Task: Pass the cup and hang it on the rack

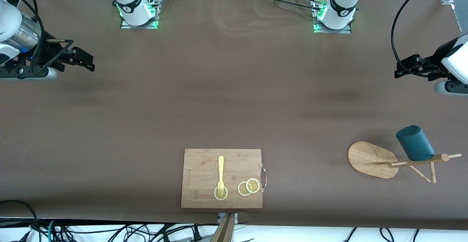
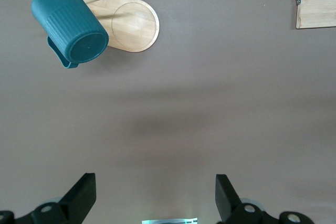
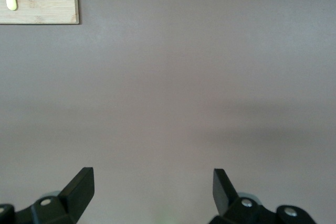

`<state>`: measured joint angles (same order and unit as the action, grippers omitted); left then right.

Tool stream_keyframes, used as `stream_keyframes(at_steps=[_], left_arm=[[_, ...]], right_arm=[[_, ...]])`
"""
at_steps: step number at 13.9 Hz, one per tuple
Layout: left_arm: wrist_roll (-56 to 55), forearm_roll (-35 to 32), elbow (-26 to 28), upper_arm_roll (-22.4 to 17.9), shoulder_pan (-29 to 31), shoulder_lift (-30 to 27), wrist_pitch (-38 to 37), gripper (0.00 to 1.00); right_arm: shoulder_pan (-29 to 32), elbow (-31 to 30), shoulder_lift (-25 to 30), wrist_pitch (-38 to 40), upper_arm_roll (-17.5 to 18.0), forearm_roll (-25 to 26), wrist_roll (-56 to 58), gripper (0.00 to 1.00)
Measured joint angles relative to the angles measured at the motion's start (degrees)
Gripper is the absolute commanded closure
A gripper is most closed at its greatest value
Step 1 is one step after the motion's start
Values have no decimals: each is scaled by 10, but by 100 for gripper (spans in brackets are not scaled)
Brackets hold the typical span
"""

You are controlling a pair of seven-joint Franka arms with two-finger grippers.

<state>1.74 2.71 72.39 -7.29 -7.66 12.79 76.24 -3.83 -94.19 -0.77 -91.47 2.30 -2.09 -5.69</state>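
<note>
Cup: the small dark teal ribbed mug (image 1: 415, 143) with a teal side handle hangs on a peg of the rack, mouth tilted toward the post; in the left wrist view its closed base faces the camera (image 2: 70, 25).
Rack: the light wooden mug tree (image 1: 397, 160) with oval bamboo base, central post and thin dowel pegs stands toward the left arm's end of the table.
Left gripper: the left gripper (image 2: 156, 198) hangs over bare table, well apart from the rack, fingers spread wide, holding nothing.
Right gripper: the right gripper (image 3: 154, 195) hangs over bare table at the right arm's end, fingers spread wide, empty.
Other things: a rectangular wooden cutting board (image 1: 204, 163) nearest the front camera carries a yellow plastic fork (image 1: 221, 174) and round lemon slices (image 1: 249, 186).
Step in hand: by my judgement the hanging is done; both arms wait.
Next move: nothing more seems called for beyond keeping clear of the rack, since a knock could tip the cup off its peg.
</note>
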Motion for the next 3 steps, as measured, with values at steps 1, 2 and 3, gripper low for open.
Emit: stream_keyframes(at_steps=[1,2,3], left_arm=[[0,0,2,1,0,1,0,0],[0,0,2,2,0,2,0,0],[-1,0,3,3,0,4,0,0]], right_arm=[[0,0,0,0,0,0,0,0],[0,0,0,0,0,0,0,0],[0,0,0,0,0,0,0,0]])
